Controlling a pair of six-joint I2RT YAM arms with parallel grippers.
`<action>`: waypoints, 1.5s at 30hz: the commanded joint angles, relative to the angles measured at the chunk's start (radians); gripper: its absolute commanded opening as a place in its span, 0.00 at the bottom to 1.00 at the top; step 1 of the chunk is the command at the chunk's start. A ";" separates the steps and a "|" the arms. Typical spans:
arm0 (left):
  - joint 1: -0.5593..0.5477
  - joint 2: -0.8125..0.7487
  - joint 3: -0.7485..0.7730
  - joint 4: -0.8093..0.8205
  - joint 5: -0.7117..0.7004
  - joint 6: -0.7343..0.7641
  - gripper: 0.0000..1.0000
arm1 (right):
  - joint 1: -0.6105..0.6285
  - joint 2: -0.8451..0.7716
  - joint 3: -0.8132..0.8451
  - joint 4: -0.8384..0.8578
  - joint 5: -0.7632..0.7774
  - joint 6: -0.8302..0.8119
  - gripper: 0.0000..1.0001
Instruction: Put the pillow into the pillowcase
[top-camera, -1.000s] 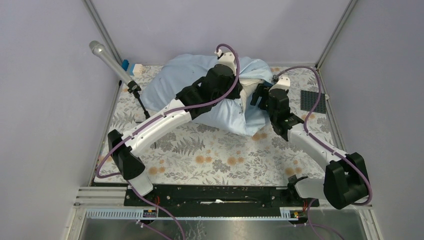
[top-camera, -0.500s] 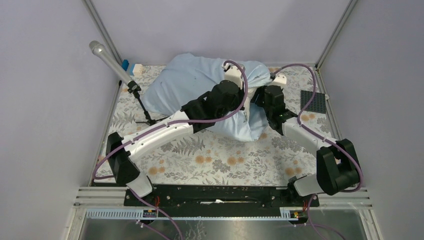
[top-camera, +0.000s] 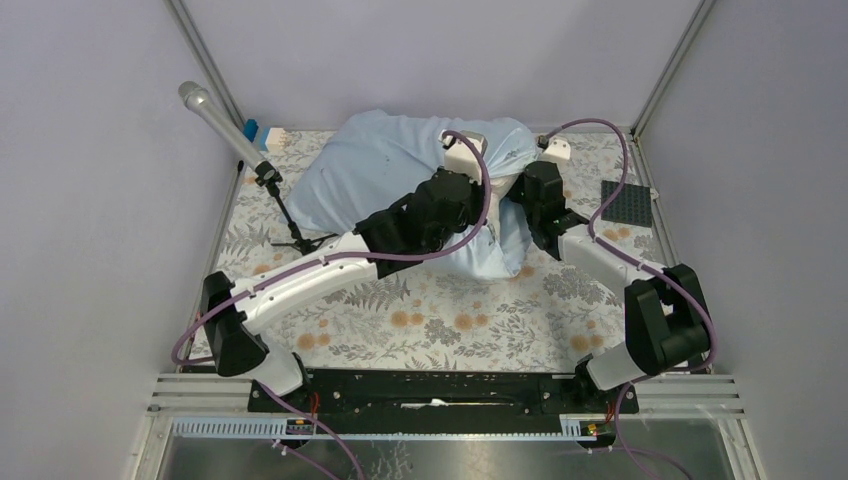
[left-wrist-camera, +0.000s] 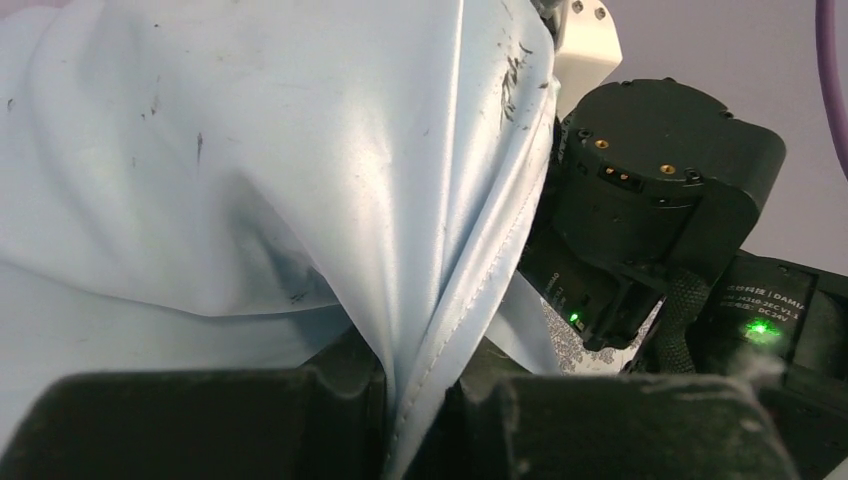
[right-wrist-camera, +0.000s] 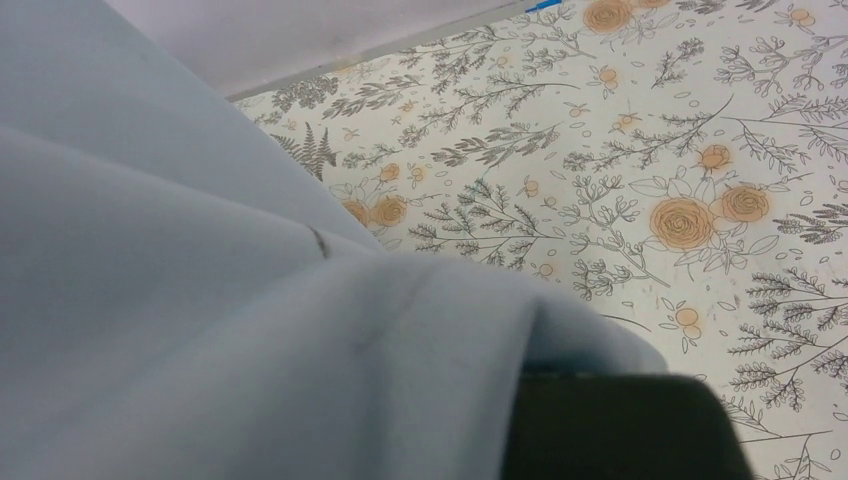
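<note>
The light-blue pillowcase lies bulging at the back of the table. The pillow is mostly hidden, apparently inside it. My left arm reaches across the sack to its right end. There the left gripper is shut on the stitched hem of the pillowcase, and the cloth rises taut from between the black fingers. My right gripper is at the same end of the sack, shut, with blue cloth draped over it. Only one black finger of it shows.
A microphone on a stand leans at the back left. A black studded plate lies at the right edge. A small blue and white thing sits in the back left corner. Floral cloth covers the table. The right arm's wrist is close beside my left gripper.
The right gripper has gone from open to shut and moved slightly toward the back at the sack's right end. The left arm has moved slightly toward the front, still holding the hem.
</note>
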 joint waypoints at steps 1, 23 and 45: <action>-0.040 -0.132 0.024 0.220 -0.027 -0.001 0.00 | -0.023 -0.048 0.004 0.010 0.020 -0.010 0.00; 0.157 -0.011 -0.168 0.284 0.009 -0.171 0.00 | -0.062 -0.473 -0.250 -0.140 -0.494 0.149 0.00; 0.207 0.285 -0.426 0.330 0.240 -0.393 0.00 | -0.084 -0.494 -0.572 -0.226 -0.422 0.440 0.00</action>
